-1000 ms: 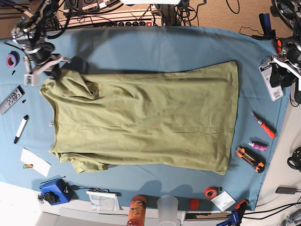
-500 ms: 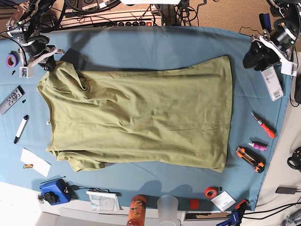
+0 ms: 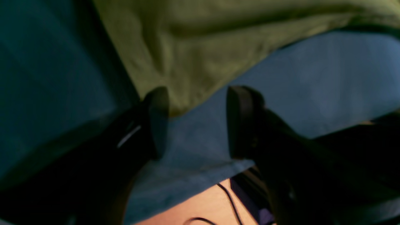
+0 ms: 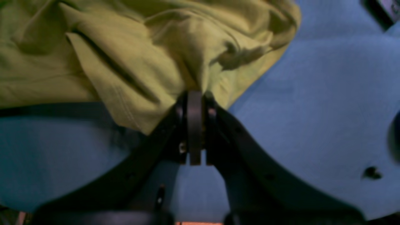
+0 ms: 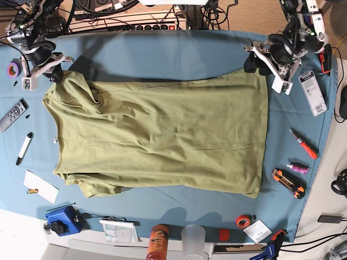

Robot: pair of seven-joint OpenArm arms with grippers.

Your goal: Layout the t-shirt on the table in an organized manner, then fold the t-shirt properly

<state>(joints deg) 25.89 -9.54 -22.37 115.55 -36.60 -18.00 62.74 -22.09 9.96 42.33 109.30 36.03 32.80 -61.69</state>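
The olive t-shirt [image 5: 162, 135] lies spread nearly flat on the teal table [image 5: 162, 54], neck end to the left and hem to the right. My right gripper [image 5: 56, 75] is shut on a bunched fold of the t-shirt [image 4: 131, 62] at its far left corner; in the right wrist view the right gripper [image 4: 195, 97] has its jaws pressed together with cloth rising out of them. My left gripper [image 5: 252, 63] hovers at the far right hem corner. In the left wrist view the left gripper [image 3: 197, 122] is open and holds nothing, and the t-shirt [image 3: 187, 56] corner ends just by the left fingertip [image 3: 157, 118].
A remote [image 5: 13, 114], a marker [image 5: 24, 148], purple tape [image 5: 13, 69] and white paper [image 5: 40, 186] line the left edge. A blue device [image 5: 63, 220], an orange bottle [image 5: 158, 241], a cup [image 5: 193, 238] and red tape [image 5: 244, 221] line the front. Cutters [image 5: 288, 183], a screwdriver [image 5: 303, 144] and a packet [image 5: 313, 92] lie on the right.
My left arm has swung in from the table's right edge to the shirt's far right corner. The right gripper dragged the shirt a little left and back, then held still.
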